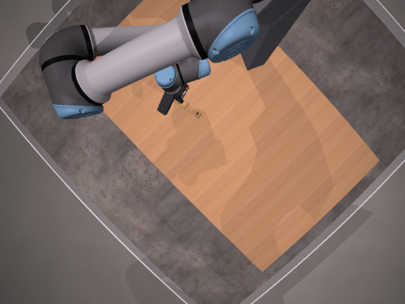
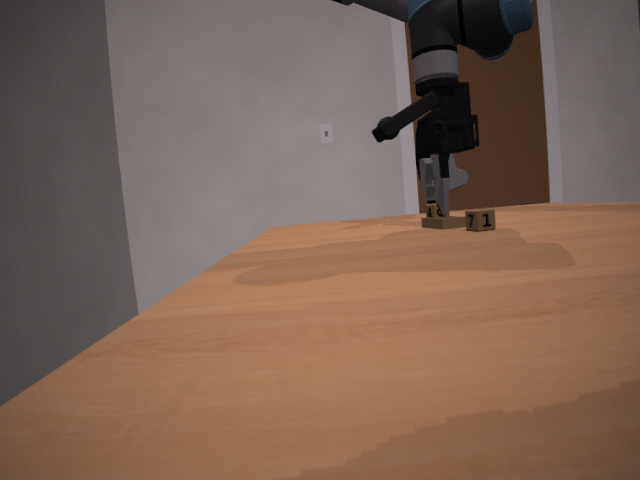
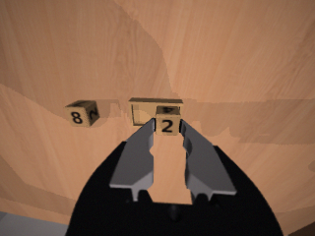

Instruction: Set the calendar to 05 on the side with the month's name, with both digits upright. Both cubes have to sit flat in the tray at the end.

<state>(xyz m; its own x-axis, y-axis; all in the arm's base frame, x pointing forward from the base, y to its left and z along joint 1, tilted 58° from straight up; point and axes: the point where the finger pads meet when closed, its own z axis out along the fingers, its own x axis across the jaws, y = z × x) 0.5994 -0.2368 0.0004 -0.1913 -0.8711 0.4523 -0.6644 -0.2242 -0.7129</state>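
Over wooden table [image 3: 246, 59], pincer [image 3: 167, 129] clamps cube [image 3: 167, 126] above tray [image 3: 143, 105].

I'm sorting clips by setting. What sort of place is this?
Probably a plain indoor room used as a robot workspace: a long wooden table, bare grey walls with a small white wall switch, and a brown door behind the arm.
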